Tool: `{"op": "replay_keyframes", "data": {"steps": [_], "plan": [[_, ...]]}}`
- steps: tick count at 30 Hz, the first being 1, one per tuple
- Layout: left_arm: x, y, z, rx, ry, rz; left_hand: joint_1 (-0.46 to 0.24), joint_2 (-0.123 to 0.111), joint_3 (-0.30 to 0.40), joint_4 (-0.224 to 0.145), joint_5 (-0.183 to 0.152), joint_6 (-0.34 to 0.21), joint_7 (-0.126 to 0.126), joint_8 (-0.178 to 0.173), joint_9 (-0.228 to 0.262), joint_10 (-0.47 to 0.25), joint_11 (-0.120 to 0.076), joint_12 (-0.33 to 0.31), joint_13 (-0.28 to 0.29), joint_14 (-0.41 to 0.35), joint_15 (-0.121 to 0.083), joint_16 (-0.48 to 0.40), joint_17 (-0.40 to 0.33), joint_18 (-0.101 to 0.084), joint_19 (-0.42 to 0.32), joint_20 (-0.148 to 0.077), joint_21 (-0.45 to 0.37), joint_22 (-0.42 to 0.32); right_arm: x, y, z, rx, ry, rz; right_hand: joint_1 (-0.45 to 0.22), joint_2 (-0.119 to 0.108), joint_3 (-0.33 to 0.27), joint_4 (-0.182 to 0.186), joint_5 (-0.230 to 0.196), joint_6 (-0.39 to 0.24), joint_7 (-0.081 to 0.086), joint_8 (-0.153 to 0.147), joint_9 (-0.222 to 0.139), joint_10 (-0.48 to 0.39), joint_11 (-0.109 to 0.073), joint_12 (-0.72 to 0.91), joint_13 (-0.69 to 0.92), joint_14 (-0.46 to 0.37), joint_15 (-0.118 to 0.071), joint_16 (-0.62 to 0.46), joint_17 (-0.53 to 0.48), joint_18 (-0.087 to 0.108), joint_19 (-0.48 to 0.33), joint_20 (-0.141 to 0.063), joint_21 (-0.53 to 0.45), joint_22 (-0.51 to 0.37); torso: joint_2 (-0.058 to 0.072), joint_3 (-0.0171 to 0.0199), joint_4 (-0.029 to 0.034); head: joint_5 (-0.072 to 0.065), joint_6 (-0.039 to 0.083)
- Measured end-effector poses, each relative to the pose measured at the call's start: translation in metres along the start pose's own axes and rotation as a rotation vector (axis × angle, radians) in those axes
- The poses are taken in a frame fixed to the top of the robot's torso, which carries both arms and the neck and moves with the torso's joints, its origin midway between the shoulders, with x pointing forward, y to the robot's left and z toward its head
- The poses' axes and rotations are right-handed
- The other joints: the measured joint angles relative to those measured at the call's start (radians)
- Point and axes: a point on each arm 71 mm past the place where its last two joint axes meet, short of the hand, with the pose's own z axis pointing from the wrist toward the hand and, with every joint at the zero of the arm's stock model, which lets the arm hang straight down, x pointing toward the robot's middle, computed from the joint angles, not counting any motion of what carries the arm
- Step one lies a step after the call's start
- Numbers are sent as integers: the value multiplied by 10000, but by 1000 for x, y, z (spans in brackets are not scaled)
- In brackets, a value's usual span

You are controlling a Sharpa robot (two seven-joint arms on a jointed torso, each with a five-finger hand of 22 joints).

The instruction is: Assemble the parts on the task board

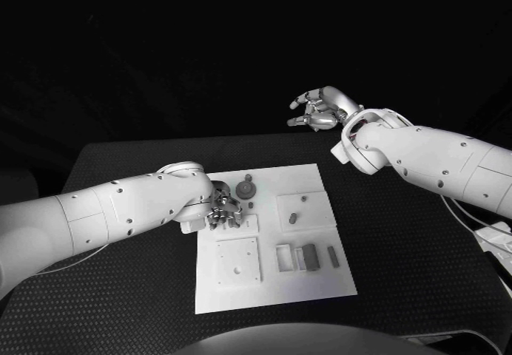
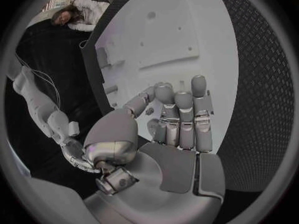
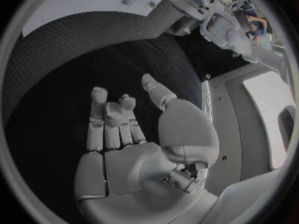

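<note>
Head camera looks down; wrist cameras sit close behind each robot hand.

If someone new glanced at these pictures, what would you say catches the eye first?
Probably the white task board in the middle of the black table, with small grey parts lying near its centre. Next, the left hand sits low at the board's left edge, fingers curled, probably holding something small. The right hand hangs raised over the table's far edge, right of centre, holding nothing.
</note>
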Motion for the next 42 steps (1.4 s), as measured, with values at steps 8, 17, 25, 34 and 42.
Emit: {"op": "replay_keyframes", "data": {"steps": [8, 17, 25, 34, 42], "plan": [[0, -1, 0, -2, -51, 117, -21, 21, -1, 1, 60, 1, 0, -1, 7, 1, -1, 0, -41, 20, -20, 38, -75, 1, 35, 33, 39, 0, 0, 0, 0, 1, 9, -3, 0, 0, 0, 0, 0, -8, 8, 0, 1, 0, 0, 0, -10, 0, 0, 0, 0, 89, 0, 0, 0, 0, 0, -6, 3, -1, -4], [0, -1, 0, -1, -77, 175, -130, -83, -189, 86, -19, 125, -57, -20, 6, 87, -87, 0, -94, 36, -35, 38, -199, 30, 34, 34, 39, -2, 0, 0, 0, 3, 22, -3, 0, 0, 0, 0, 0, -12, 12, 0, 1, 0, 0, 0, -9, 0, 0, 0, 0, 139, -1, 1, 0, 0, 1, -6, 3, -14, -10], [1, -2, -1, 7, -136, 289, -274, 8, -230, 105, -9, 155, -84, -21, 5, 122, -121, 0, -116, 36, -35, 111, -277, 62, 33, 36, 39, -2, 0, 0, 0, 2, 31, -2, 0, 0, 0, 0, 0, -14, 14, 0, -2, 0, 0, 0, -8, -25, 25, 0, 0, 137, -1, 1, 0, 0, 1, -6, 2, -29, -26], [1, -4, -1, 36, -292, 541, -365, 105, -184, 53, 428, 159, -87, -10, 2, 125, -125, 40, -152, 36, -35, 195, -392, 64, 71, -1, 39, -3, 0, -1, 0, 7, 35, -4, 0, 0, 0, 0, 0, -23, 23, 0, -7, 0, 0, 0, -18, -26, 26, 0, 0, 133, -1, 1, 0, 3, 0, -10, 2, -32, -38], [2, -6, -2, 76, -441, 729, -368, 109, -174, -11, 1020, 161, -88, 38, 19, 126, -126, 116, -161, 75, -71, 379, -491, 63, 143, 0, 115, -3, 0, -1, 0, 9, 38, -4, 0, 0, 0, 0, 0, -1, 1, 0, -7, 0, 0, 0, -17, -26, 26, 0, 0, 129, -1, 1, 0, 8, -1, -10, -2, -52, -49]]}}
